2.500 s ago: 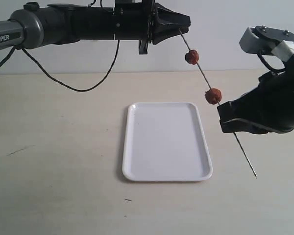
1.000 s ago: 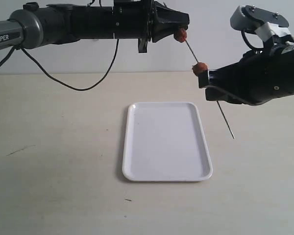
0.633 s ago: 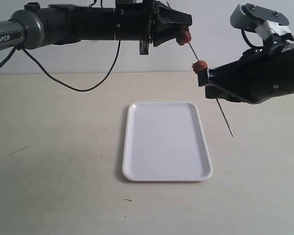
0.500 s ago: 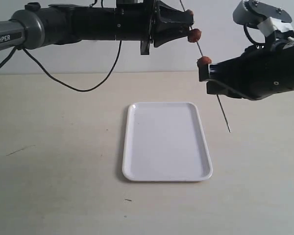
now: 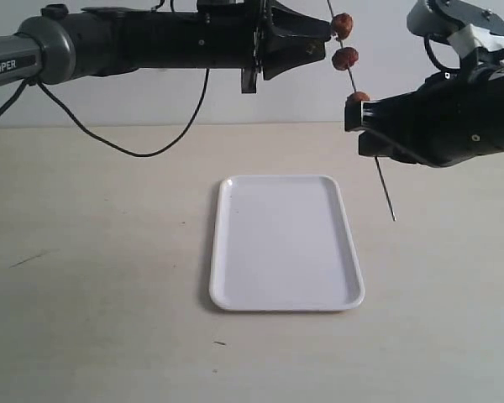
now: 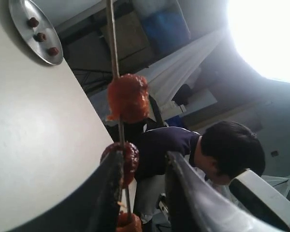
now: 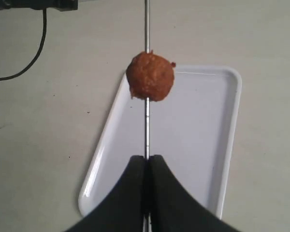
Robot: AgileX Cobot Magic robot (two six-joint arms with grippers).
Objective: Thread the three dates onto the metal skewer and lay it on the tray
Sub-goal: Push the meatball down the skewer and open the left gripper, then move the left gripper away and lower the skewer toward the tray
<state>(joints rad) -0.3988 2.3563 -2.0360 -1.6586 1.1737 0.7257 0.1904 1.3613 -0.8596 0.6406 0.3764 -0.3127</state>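
The skewer is seen as smooth, bright metal. The dates are shown rough, wrinkled and matt. The tray is finished in smooth, glossy white, seemingly plastic. The desk is surfaced pale and matt. The round dish is made of dull silver metal. The right gripper is cased in matt black.

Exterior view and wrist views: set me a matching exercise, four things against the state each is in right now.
Things:
1 skewer
2 tray
3 left gripper
4 right gripper

States:
A shut on the skewer
B white, nothing lying on it
C open, standing either side of the skewer
D up in the air, three dates threaded on it

Pairs: 1-D, 2-B, 3-C, 4-A
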